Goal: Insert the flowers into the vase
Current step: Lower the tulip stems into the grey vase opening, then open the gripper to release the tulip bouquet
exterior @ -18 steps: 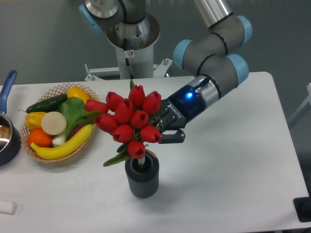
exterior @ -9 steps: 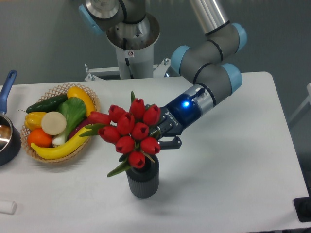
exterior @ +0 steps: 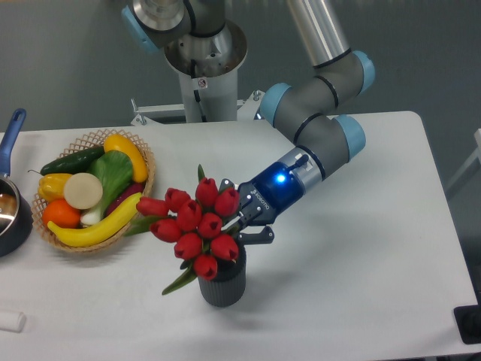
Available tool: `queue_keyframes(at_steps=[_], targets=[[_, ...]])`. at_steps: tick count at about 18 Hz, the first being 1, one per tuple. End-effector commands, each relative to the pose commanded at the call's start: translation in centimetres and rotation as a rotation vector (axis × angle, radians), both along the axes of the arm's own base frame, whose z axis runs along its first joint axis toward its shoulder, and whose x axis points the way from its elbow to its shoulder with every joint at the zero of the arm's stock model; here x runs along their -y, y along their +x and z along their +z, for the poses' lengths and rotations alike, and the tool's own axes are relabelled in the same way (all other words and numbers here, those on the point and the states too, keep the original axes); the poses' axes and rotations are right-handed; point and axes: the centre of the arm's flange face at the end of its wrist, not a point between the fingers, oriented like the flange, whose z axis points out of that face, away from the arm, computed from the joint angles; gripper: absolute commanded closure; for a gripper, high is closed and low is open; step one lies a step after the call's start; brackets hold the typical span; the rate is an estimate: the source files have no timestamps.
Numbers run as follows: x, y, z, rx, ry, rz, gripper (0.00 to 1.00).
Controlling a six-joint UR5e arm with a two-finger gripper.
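The flowers (exterior: pixel 195 229), a bunch of red tulip buds with green leaves, sit over the mouth of the vase (exterior: pixel 222 280), which stands on the bench (exterior: pixel 361 286) near the middle of its front edge. The lowest bud overlaps the vase rim; the stems are hidden behind the buds, so whether they are seated inside cannot be confirmed. The bunch leans toward the left edge of the bench, well off upright.

The pincer (exterior: pixel 245 224) reaches in from the right side, just above the vase mouth. Its fingers appear clamped on the bunch at the base of the buds, though the contact itself is masked by the blooms.

Risks noted:

1. Tipping. The vase is small and narrow, and the bunch is clearly wider than it. With the heads leaning left, the weight sits off-centre; letting go at this angle could pull the vase over toward the basket (exterior: pixel 143 162) of fruit and vegetables.

2. Side load. The arm comes in at a slant. Any further push along that line would press sideways on the rim and could slide or topple the vase.

3. Shallow seating. If the stems are only partly in, the bunch may fall out on release.

4. Snagging. A leaf (exterior: pixel 179 280) hangs outside the rim, and the fingers are deep among the buds; pulling away could drag the bunch back out.
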Motion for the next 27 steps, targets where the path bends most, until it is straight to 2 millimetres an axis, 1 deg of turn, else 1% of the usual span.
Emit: queue_keyframes(at_steps=[1, 8, 10, 12, 14, 16, 19, 21, 22, 24, 25, 26, 27], targets=[[-0.1, -0.2, -0.7, -0.001, -0.001, -0.001, 0.82], [0.3, -0.7, -2.4, 0.001, -0.004, 0.007, 0.8], [0.4, -0.7, -2.5, -0.01, 0.001, 0.007, 0.77], [0.4, -0.8, -2.4, -0.012, 0.002, 0.007, 0.76], [0.4, -0.8, -2.4, -0.015, 0.004, 0.007, 0.67], [0.5, -0.9, -2.3, -0.016, 0.006, 0.008, 0.64], [0.6, -1.0, -2.3, -0.02, 0.008, 0.011, 0.48], [0.7, -1.1, -2.2, -0.021, 0.009, 0.013, 0.46], [0.7, -1.1, -2.2, -0.022, 0.007, 0.013, 0.44], [0.8, -1.2, -2.1, -0.031, 0.013, 0.015, 0.32], [1.0, -1.4, -2.0, -0.033, 0.015, 0.019, 0.22], [1.1, -1.6, -1.9, -0.036, 0.016, 0.022, 0.0], [1.5, -2.0, -1.6, -0.04, 0.018, 0.032, 0.0]])
